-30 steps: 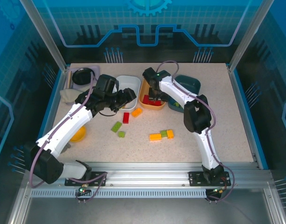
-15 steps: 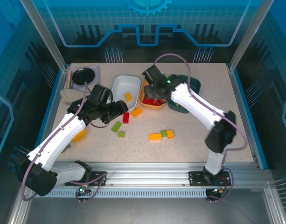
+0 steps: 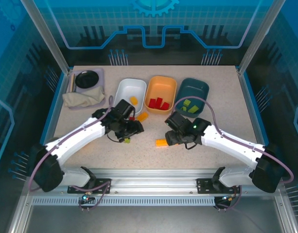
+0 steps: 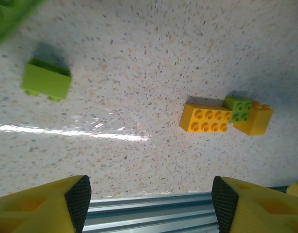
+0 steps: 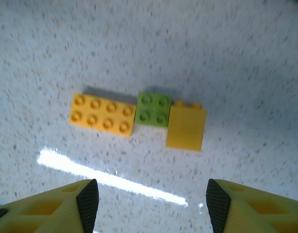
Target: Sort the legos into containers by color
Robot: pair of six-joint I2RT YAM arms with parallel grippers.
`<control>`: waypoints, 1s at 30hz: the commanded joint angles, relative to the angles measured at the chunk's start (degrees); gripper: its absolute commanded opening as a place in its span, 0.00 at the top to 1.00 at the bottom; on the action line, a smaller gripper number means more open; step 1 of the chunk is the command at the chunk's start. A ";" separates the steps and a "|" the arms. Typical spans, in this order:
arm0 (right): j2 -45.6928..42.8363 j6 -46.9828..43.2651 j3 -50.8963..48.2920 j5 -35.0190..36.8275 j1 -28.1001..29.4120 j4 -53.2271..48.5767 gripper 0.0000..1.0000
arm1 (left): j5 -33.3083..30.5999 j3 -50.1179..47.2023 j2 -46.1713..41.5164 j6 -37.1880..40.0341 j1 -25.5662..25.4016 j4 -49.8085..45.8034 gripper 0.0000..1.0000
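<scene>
Left end effector point(image 4: 149, 196), right end effector point(image 5: 152, 200) agape, empty; green brick point(image 4: 10, 14) edge-cropped.

Three bins, white bin point(image 3: 125, 91), orange bin point(image 3: 163, 86), teal bin point(image 3: 197, 89), and one black bowl point(image 3: 86, 78)

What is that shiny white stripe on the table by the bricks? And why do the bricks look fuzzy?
Left wrist view: the stripe is light glaring off the glossy table; the left part looks blurred, and the green brick at left throws a dark shadow. Right wrist view: a similar stripe below the long orange brick; this picture is slightly blurred, its studs soft. Top view: even light, sharp.
</scene>
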 commanded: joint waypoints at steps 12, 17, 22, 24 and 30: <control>-14.29 7.05 0.63 6.18 0.78 -5.52 0.36 | -0.70 14.45 21.17 -5.83 -9.91 0.79 0.26; -21.28 8.37 -0.05 6.61 0.22 -10.70 0.35 | 1.36 11.88 20.96 -31.37 -11.02 5.50 0.11; -24.24 9.09 -0.31 6.87 0.29 -13.13 0.35 | 1.11 10.75 24.09 -54.23 -13.01 16.46 0.01; -24.44 8.97 -0.04 7.11 0.25 -13.48 0.35 | 2.36 10.26 26.49 -61.82 -14.13 20.41 0.01; -24.33 8.13 0.70 7.80 0.27 -13.60 0.35 | 2.05 9.19 29.74 -71.31 -17.02 23.19 0.02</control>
